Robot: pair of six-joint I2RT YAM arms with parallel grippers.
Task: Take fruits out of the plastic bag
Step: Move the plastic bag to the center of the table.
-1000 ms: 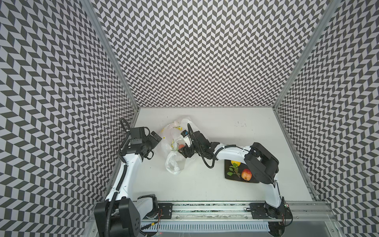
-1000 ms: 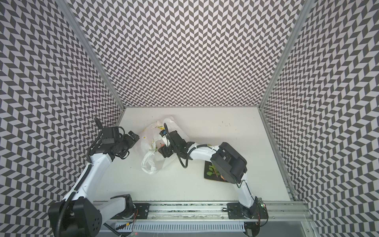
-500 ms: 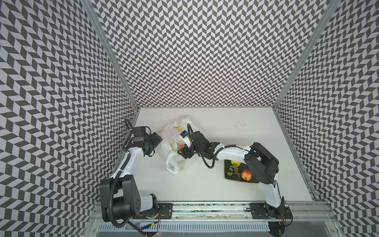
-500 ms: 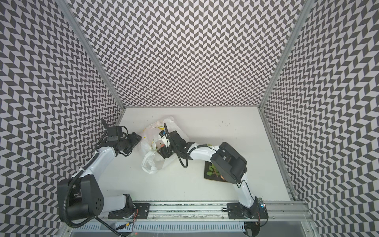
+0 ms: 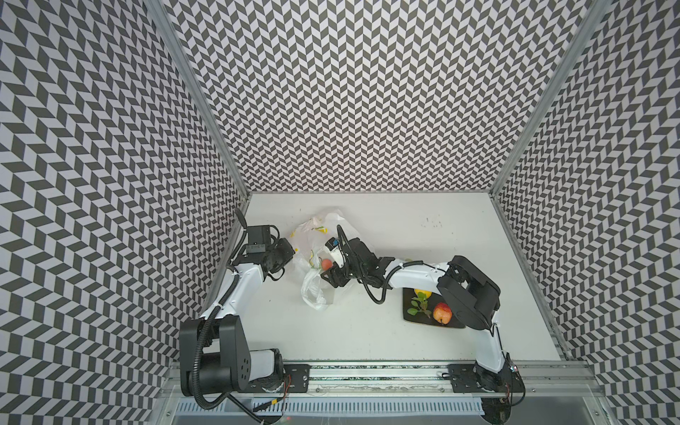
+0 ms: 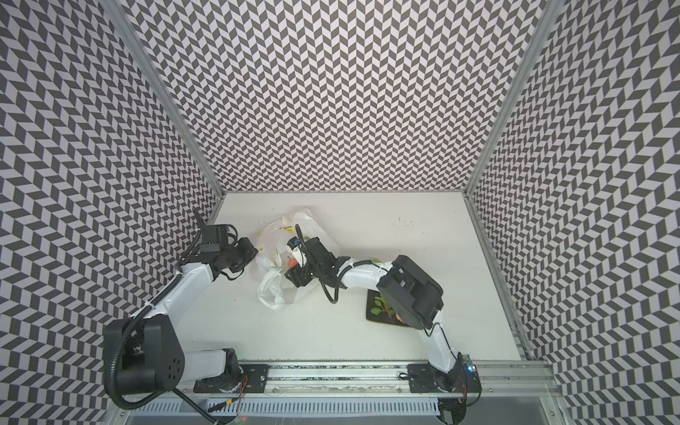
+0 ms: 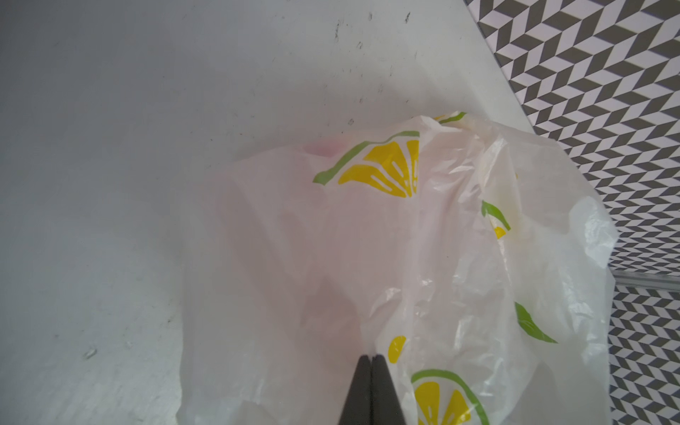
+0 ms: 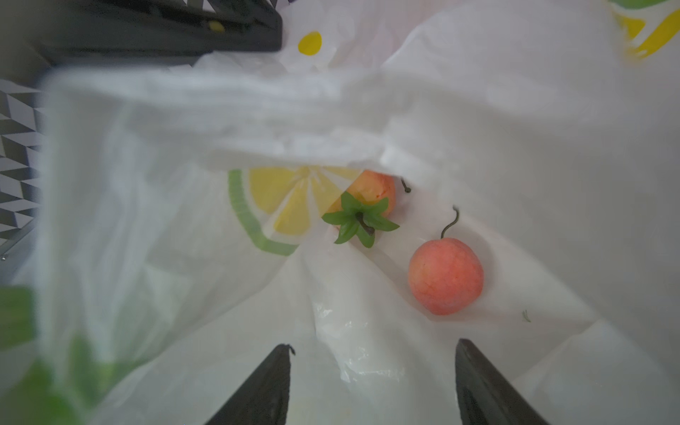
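Observation:
The white plastic bag (image 5: pixel 316 239) (image 6: pixel 283 235) printed with lemon slices lies crumpled at the middle left of the table. My left gripper (image 7: pixel 371 358) (image 5: pixel 292 254) is shut on a fold of film at the bag's left edge. Just inside the bag's mouth my right gripper (image 8: pixel 375 347) (image 5: pixel 327 279) stands open with nothing between its fingers. Ahead of it in the bag lie a red-orange peach (image 8: pixel 446 276) (image 5: pixel 326 263) and, half under the film, a second peach (image 8: pixel 375 189) behind a green leafy piece (image 8: pixel 358 220).
A dark square plate (image 5: pixel 412 316) (image 6: pixel 371 316) at the front right holds a yellow lemon (image 5: pixel 422 293), a green sprig (image 5: pixel 419 307) and a red-orange peach (image 5: pixel 442 312), partly under my right arm. Patterned walls close in the left, back and right sides.
My left arm has reached right to the bag's edge and its jaws have gone from open to shut on the film. The right arm has barely moved.

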